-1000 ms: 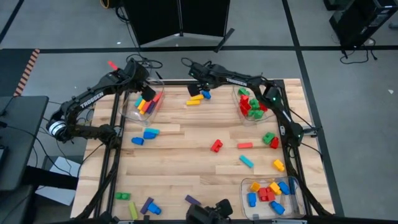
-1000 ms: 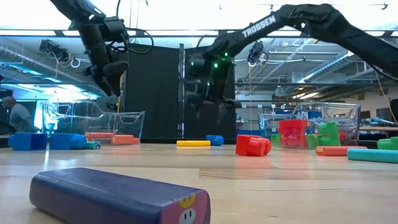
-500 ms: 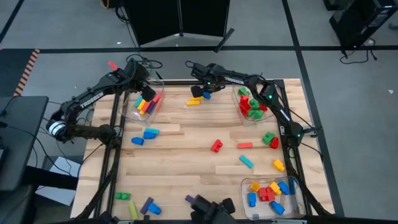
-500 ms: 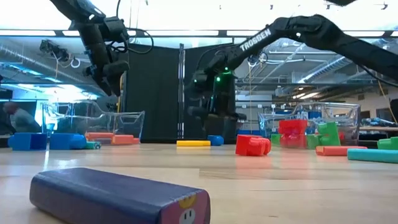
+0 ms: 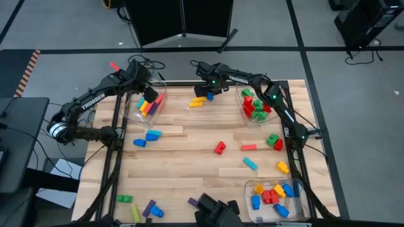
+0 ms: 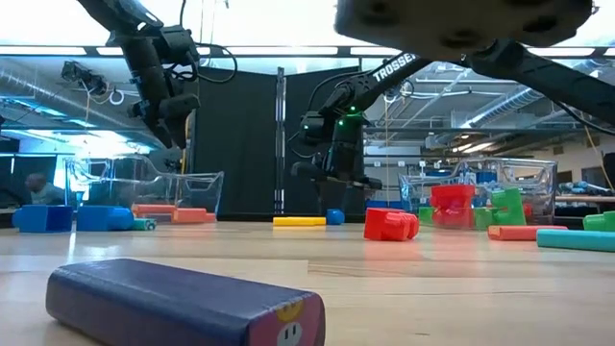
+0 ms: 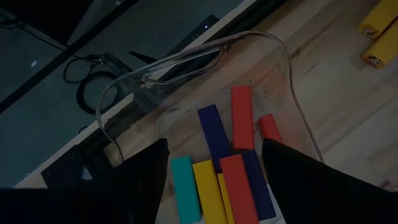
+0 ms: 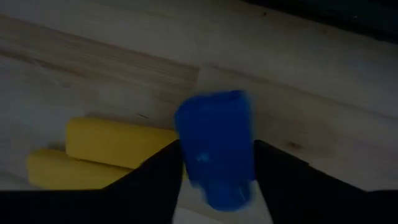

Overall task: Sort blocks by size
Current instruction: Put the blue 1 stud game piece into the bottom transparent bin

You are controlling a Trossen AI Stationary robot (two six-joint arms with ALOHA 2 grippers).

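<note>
a: item one, the right gripper (image 5: 209,94). where do we log it?

b: at the far edge of the table (image 5: 189,161), down at the small blue block (image 8: 216,146). in its wrist view the block sits between the two dark fingers (image 8: 155,180), which look pressed to its sides. we enter it as clasping the blue block, which lies on the wood just beside two yellow bars (image 8: 112,142).

a: item two, the left gripper (image 5: 144,92)?

b: hanging over the clear bin (image 7: 186,68) at the far left. fingers apart, nothing between them. below it in the bin we count long bars: red, dark blue, yellow, teal.

a: other blocks?

b: red and green bricks (image 5: 254,105) in the far right bin; blue, yellow and red stubs (image 5: 273,192) in the near right bin. loose on the table: two blue pieces (image 5: 148,137) at left, a red brick (image 5: 219,147) mid-table, a teal bar (image 5: 250,164), and a purple bar (image 6: 183,303) closest to the low camera.
</note>
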